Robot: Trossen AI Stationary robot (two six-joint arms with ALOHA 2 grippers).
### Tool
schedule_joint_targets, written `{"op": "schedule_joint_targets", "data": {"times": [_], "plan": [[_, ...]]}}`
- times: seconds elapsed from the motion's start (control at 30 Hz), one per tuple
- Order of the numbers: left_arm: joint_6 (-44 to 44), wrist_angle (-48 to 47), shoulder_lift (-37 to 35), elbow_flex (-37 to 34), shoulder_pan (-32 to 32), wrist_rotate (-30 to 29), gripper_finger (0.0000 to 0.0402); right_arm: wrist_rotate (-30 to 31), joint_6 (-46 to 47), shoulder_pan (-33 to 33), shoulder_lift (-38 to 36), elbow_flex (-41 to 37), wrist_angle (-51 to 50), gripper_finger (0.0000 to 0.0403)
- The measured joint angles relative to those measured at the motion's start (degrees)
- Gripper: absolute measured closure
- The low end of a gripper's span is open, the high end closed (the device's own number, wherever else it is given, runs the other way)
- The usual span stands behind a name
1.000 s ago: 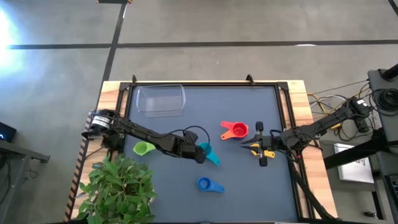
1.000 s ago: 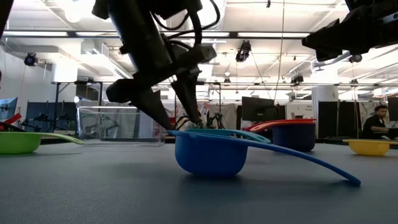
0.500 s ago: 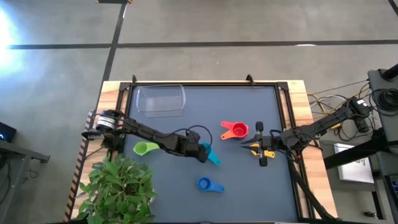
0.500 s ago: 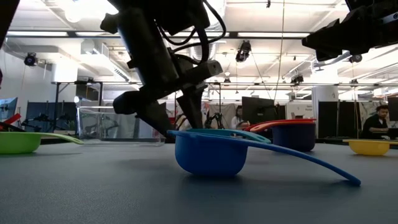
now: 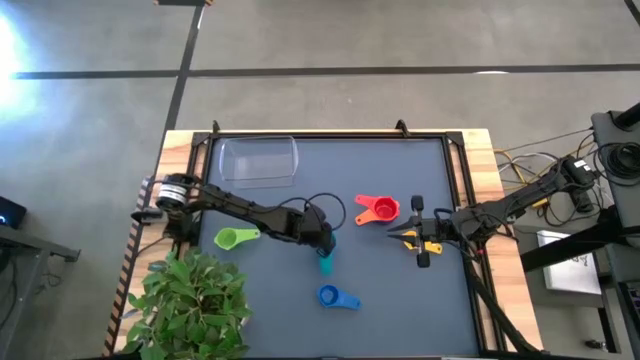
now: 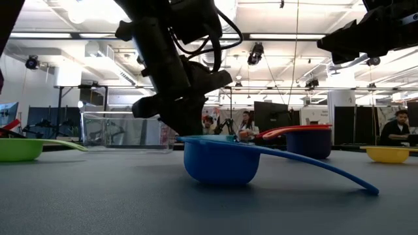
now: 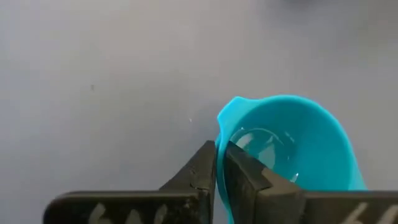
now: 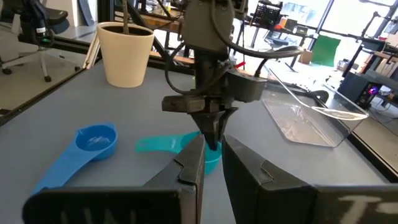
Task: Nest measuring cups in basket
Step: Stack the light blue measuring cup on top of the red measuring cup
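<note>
The teal measuring cup (image 7: 292, 143) lies mid-table, its handle (image 5: 324, 263) pointing toward the near edge. My left gripper (image 5: 325, 246) stands over it, shut on its rim. A green cup (image 5: 233, 238) sits to the left and a blue cup (image 5: 333, 296) near the front. A red cup (image 5: 383, 211) with an orange handle beside it sits right of centre. A yellow cup (image 5: 430, 246) lies under my right arm. My right gripper (image 5: 397, 237) hangs above the table, holding nothing, with a narrow gap between its fingers. The clear basket (image 5: 258, 160) stands at the far left. My left gripper pinches the teal cup's rim (image 7: 221, 134) on the side away from the handle. One finger is inside the bowl and one outside. The fingers (image 8: 212, 134) point down from above. The handle (image 8: 163, 144) looks low to the table; I cannot tell whether the cup is lifted.
A potted plant (image 5: 195, 300) in a cream pot (image 8: 127, 53) fills the near left corner. A raised rail (image 5: 330, 134) frames the table. People sit in the room beyond the far edge.
My left gripper has moved a little toward the table's right and far edges, come down and shut on the teal cup's rim. The cup has turned about: its handle pointed toward the near right before and now points toward the near edge.
</note>
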Motion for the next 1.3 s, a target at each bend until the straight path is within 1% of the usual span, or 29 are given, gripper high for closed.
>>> {"op": "schedule_joint_targets", "data": {"times": [0.07, 0.17, 0.33, 0.43, 0.6, 0.73, 0.83, 0.9, 1.03, 1.17, 1.3], "plan": [[4.1, 0.2, 0.0, 0.0, 0.9, 0.8, 0.0390, 0.0, 0.0, 0.0, 0.0, 0.0, 0.0, 0.0360], [9.8, 1.9, -0.1, 0.0, 2.6, 2.3, 0.0398, 0.0, 0.0, 0.0, 0.0, 0.0, 0.0, 0.0360], [18.6, 4.9, -1.0, 0.2, 6.3, 6.9, 0.0400, 0.0, 0.8, 0.0, 0.0, 0.0, -0.4, 0.0360], [23.6, 3.7, -1.1, 2.9, 8.5, 10.1, 0.0400, 0.0, 1.5, 0.0, 0.0, 0.0, -1.4, 0.0360], [34.4, -0.3, -1.2, 11.1, 11.0, 11.6, 0.0400, 0.0, 1.6, 0.0, -0.3, 0.0, -1.6, 0.0360], [42.8, -1.2, -0.7, 17.1, 12.8, 12.2, 0.0401, -0.5, 1.7, 0.0, -2.1, 0.0, -2.8, 0.0360], [48.2, -1.5, 1.0, 21.0, 14.1, 13.3, 0.0401, -0.5, 2.4, 0.0, -4.0, 0.0, -4.2, 0.0360], [51.4, -1.8, 3.0, 23.4, 14.9, 13.8, 0.0401, -0.4, 2.6, 0.1, -5.4, 0.0, -5.6, 0.0360], [56.3, -1.9, 8.2, 30.2, 16.2, 19.0, 0.0401, -0.5, 3.4, 0.3, -8.1, 0.0, -6.8, 0.0360], [59.5, -5.0, 15.1, 39.7, 16.9, 22.7, 0.0401, -1.6, 4.5, 0.8, -10.5, 0.0, -7.3, 0.0360], [62.7, -11.4, 22.8, 52.0, 17.0, 25.2, 0.0401, -3.6, 5.0, 1.3, -13.1, 0.0, -8.5, 0.0360]]}}
